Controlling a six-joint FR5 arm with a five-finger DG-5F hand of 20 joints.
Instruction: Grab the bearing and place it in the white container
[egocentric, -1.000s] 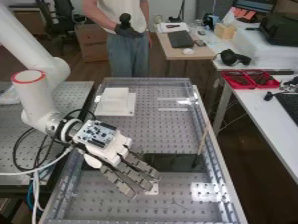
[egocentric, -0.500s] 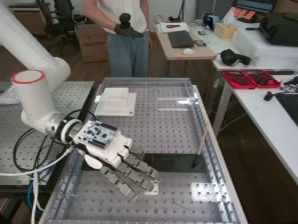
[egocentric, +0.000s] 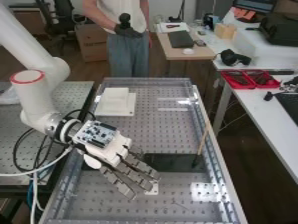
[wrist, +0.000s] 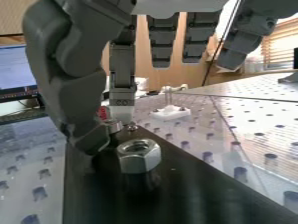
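Observation:
The hand (egocentric: 123, 170) is low over the left end of a black plate (egocentric: 174, 162) in the high view, its fingers extended and open. In the wrist view the hand (wrist: 76, 97) has its thumb bent over the black plate (wrist: 179, 192), and its other fingers hang nearly straight. A small shiny metal piece (wrist: 114, 126), possibly the bearing, shows beside the thumb tip, partly hidden; contact with it is unclear. A hex nut (wrist: 139, 155) stands on the plate nearby. The white container (egocentric: 115, 104) lies toward the far left of the perforated bench.
A wooden stick (egocentric: 203, 142) stands at the plate's right end. Clear rails (egocentric: 223, 172) edge the bench. A small white base with pins (wrist: 171, 112) is on the perforated surface. Cables (egocentric: 43, 162) loop beside the arm at left. Red trays (egocentric: 249, 80) sit on the right table.

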